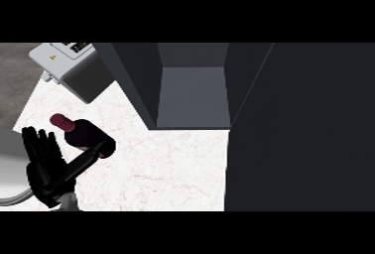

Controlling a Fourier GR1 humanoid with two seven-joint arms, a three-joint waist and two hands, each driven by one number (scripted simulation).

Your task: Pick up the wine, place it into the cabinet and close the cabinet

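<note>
1. Since the tall dark-grey cabinet (194, 94) stands open toward the viewer, its compartment is ready to receive the load. Its wide dark door (300, 129) is swung out at the cabinet's right side.
2. The dark glass wine bottle with a maroon cap (82, 134) sits on the white marbled table (161, 168), well to the left of the cabinet and nearer the viewer than its opening. Whether it stands upright or leans cannot be told from this steep angle.
3. The left robot hand (45, 171), left of the cabinet and just beside the bottle, is spread open, with fingers (38, 141) straight and thumb stretched toward the bottle's lower end. It has hold of nothing, and thumb contact cannot be confirmed. The posture reads as set for a side grasp.
4. The right robot hand is not seen.
5. A light-grey boxy appliance (70, 69) sits left of the cabinet, beyond the bottle and off the likely carrying route.
6. Judgement: the pick-up is not yet done, and placing the bottle and closing the door remain.
</note>
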